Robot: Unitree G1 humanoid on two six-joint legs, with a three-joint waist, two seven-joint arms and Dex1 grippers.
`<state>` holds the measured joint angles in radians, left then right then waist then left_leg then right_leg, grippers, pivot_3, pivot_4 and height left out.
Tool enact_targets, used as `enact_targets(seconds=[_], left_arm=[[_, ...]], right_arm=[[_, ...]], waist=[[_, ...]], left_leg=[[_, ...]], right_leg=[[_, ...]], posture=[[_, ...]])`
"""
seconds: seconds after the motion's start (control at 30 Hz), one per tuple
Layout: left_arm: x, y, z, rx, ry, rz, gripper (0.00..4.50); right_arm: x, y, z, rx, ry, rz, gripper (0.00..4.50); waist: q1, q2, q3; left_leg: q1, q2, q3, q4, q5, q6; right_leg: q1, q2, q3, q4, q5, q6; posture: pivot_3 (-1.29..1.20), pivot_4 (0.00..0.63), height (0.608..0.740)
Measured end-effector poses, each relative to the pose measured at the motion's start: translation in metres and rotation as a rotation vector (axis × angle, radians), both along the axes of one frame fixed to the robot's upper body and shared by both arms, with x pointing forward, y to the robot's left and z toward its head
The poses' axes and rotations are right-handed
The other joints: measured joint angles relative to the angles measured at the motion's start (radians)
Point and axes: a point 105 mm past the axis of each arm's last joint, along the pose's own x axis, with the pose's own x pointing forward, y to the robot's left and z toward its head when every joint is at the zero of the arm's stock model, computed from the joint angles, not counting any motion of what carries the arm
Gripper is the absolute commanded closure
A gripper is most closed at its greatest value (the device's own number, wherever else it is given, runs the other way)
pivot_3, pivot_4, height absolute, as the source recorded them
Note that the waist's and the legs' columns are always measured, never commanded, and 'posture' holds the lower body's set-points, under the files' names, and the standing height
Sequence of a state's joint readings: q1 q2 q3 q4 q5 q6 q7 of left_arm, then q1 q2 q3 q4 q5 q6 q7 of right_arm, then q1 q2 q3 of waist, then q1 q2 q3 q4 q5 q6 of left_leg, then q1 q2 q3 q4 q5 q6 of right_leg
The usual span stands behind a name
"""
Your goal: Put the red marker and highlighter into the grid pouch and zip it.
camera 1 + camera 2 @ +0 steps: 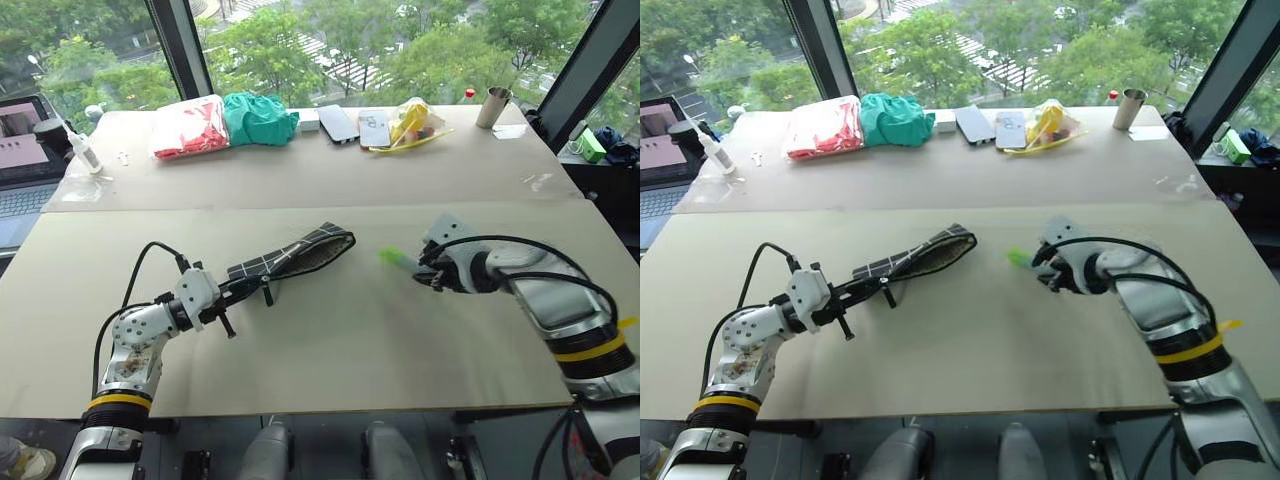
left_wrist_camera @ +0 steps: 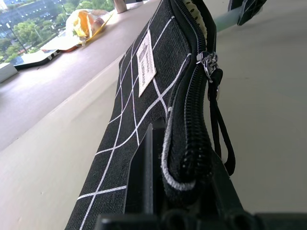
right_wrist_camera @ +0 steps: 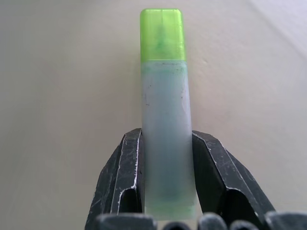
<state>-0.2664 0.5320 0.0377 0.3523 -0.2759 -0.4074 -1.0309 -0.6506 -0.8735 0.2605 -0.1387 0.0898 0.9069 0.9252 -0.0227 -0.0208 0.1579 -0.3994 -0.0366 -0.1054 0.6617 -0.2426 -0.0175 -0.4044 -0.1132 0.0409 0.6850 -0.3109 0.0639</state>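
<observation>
While left hand (image 1: 262,283) clamps grid pouch (image 1: 300,253), right hand (image 3: 165,158) clamps blurred highlighter (image 3: 164,105).

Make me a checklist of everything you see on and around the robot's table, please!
Surface: tan table, bare in front.
Job's things: grid pouch lifted off the table, mouth open; highlighter lifted too. Red marker: nothing seen.
Clutter: red bag, green cloth, two phones, yellow packet, metal cup, white bottle along the far edge.
Pincers: left pincer shut on the pouch's end; right pincer shut on the highlighter.
Cables: black cables loop over both arms.
Surroundings: laptop, windows, trees outside.
</observation>
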Motion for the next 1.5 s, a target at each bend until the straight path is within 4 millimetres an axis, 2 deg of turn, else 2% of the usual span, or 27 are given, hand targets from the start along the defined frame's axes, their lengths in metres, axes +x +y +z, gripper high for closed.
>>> enact_targets(seconds=[0.1,0.17,0.23,0.3,0.37,0.47,0.57,0.73,1.03,1.27,1.5], left_arm=[[0.000,0.000,0.001,0.002,-0.001,-0.004,4.50],[0.001,0.000,0.001,0.004,0.000,-0.007,4.50],[0.002,-0.001,0.002,0.004,-0.001,-0.010,4.50],[0.004,-0.002,0.004,0.005,-0.007,-0.016,4.50],[0.004,-0.003,0.004,0.006,-0.008,-0.019,4.50],[0.003,-0.004,0.003,0.008,-0.004,-0.027,4.50],[0.003,-0.004,0.002,0.009,-0.003,-0.030,4.50],[0.003,-0.004,0.002,0.009,-0.002,-0.030,4.50],[0.003,-0.007,0.001,-0.002,0.000,-0.033,4.50],[0.003,-0.009,-0.001,-0.003,0.006,-0.039,4.50],[0.004,-0.007,-0.006,-0.002,0.027,-0.028,4.50]], right_arm=[[-0.013,0.004,0.035,-0.072,-0.067,0.158,3.48],[-0.028,0.025,0.045,-0.084,-0.075,0.303,3.48],[-0.037,0.048,0.043,-0.078,-0.070,0.407,3.48],[-0.041,0.062,0.037,-0.074,-0.054,0.461,3.48],[-0.041,0.076,0.036,-0.063,-0.053,0.494,3.48],[-0.034,0.094,0.044,-0.051,-0.095,0.513,3.48],[-0.027,0.097,0.046,-0.060,-0.110,0.496,3.48],[-0.019,0.095,0.037,-0.094,-0.085,0.482,3.48],[-0.014,0.113,0.031,-0.181,-0.110,0.569,3.48],[-0.014,0.155,0.021,-0.263,-0.147,0.702,3.48],[-0.007,0.174,0.012,-0.308,-0.176,0.751,3.48]], waist=[[-0.004,0.000,0.000],[-0.010,0.000,0.000],[-0.017,0.000,0.000],[-0.018,0.000,0.000],[-0.018,0.000,0.000],[-0.018,0.000,0.000],[-0.014,0.000,0.000],[-0.017,0.000,0.000],[-0.020,0.000,0.000],[-0.024,0.000,0.000],[-0.024,0.000,0.000]], left_leg=[[0.000,0.001,0.000,0.000,-0.001,0.001],[0.001,0.002,0.000,0.000,-0.001,0.002],[0.000,0.002,0.000,0.000,-0.001,0.002],[0.000,0.001,0.000,0.000,-0.001,0.002],[0.000,0.001,0.000,0.000,-0.001,0.001],[0.000,0.001,-0.001,0.000,-0.001,0.001],[-0.001,0.001,-0.001,0.000,-0.001,0.001],[-0.001,0.001,-0.001,0.000,-0.001,0.001],[-0.001,0.000,-0.001,0.000,-0.001,0.001],[-0.001,0.001,-0.002,0.000,0.000,0.001],[0.000,0.000,-0.003,0.000,0.000,-0.001]], right_leg=[[0.001,0.001,-0.001,-0.001,0.000,0.000],[0.001,0.002,-0.001,-0.001,0.000,0.000],[0.001,0.001,-0.001,-0.001,0.000,0.000],[0.001,0.001,-0.001,-0.001,0.000,0.000],[0.000,0.000,-0.001,-0.001,0.000,0.000],[0.000,0.000,-0.001,-0.001,0.000,0.000],[0.000,0.000,-0.001,-0.001,0.000,0.000],[0.000,0.000,-0.001,-0.001,0.000,0.000],[-0.001,0.000,-0.001,-0.001,0.000,0.000],[-0.002,0.000,-0.001,0.001,0.000,0.000],[-0.002,0.001,-0.001,0.002,0.000,0.000]], posture=[[0.00,0.150,0.740],[0.00,0.150,0.740],[0.00,0.150,0.740],[0.00,0.150,0.740],[0.00,0.150,0.740],[0.00,0.150,0.740],[0.00,0.150,0.740],[0.00,0.150,0.740],[0.00,0.150,0.740],[0.00,0.150,0.740],[0.00,0.150,0.740]])
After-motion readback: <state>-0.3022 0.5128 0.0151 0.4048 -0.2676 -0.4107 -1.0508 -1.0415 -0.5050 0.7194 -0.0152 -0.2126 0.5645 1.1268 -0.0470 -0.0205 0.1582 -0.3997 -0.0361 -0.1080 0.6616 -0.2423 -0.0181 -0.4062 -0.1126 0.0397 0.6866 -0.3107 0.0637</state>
